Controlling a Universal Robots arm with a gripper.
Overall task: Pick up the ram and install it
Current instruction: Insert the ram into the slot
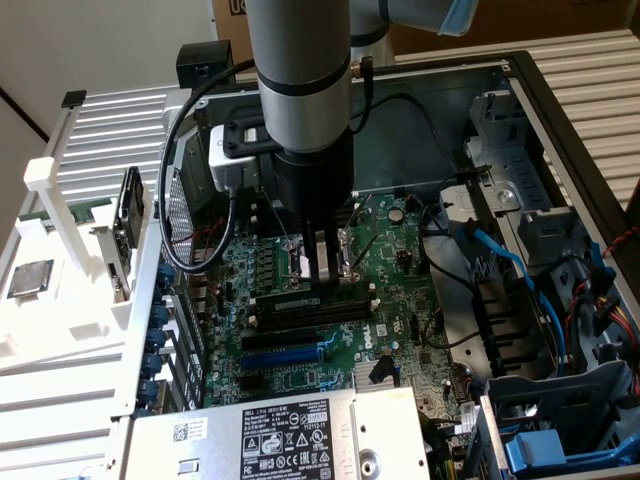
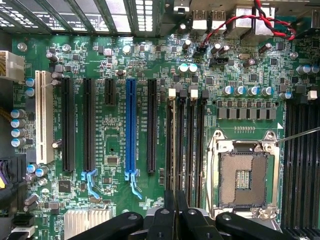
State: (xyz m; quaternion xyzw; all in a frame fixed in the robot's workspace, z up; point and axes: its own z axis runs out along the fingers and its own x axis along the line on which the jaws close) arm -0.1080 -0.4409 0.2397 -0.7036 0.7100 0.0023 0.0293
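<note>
My gripper [image 1: 324,283] hangs straight down over the green motherboard [image 1: 400,260] inside the open computer case. Its fingers stand close together at the long black memory slots [image 1: 310,312]. A narrow green strip, the ram [image 1: 297,296], shows at fingertip height just above the slots and runs along them, gripped between the fingers. In the wrist view the black fingers [image 2: 169,215] are nearly together, in line with the row of memory slots [image 2: 187,145] with white end clips. How deep the ram sits in a slot I cannot tell.
The open processor socket [image 2: 245,175] lies beside the slots. Black and blue expansion slots [image 2: 131,130] lie on the other side. A grey power supply [image 1: 270,440], blue cables [image 1: 500,260] and drive bays [image 1: 550,420] crowd the case. A white rack [image 1: 60,300] holds a silver chip [image 1: 30,278].
</note>
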